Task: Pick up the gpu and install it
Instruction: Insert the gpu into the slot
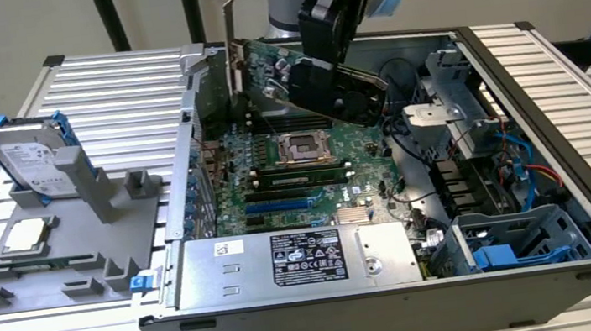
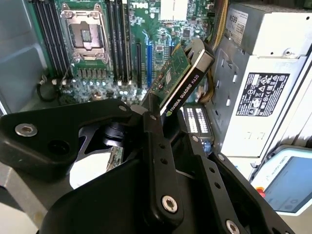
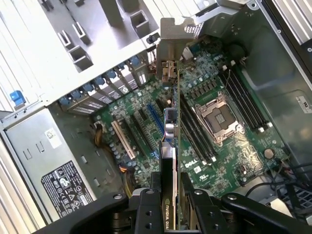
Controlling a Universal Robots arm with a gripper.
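We have the gpu (image 1: 267, 67) in the air above the motherboard (image 1: 309, 176), inside the open computer case (image 1: 543, 114), not yet seated in any slot. Our tool (image 3: 170, 200) is clamped on its black cooler end, one finger on each face. We judge this grip sets the card on edge so its lower edge can meet the long slots (image 3: 155, 113). It is a green board, tilted in the exterior view, its silver bracket (image 3: 174, 36) towards the case's rear openings.

Open-topped black metal computer case (image 1: 405, 317). Flat green circuit-board gpu (image 2: 171, 75) hangs above green motherboard (image 1: 264, 186); silver box power supply (image 1: 229, 267) and blue-and-black cable tangle (image 1: 509, 152) crowd the edges.
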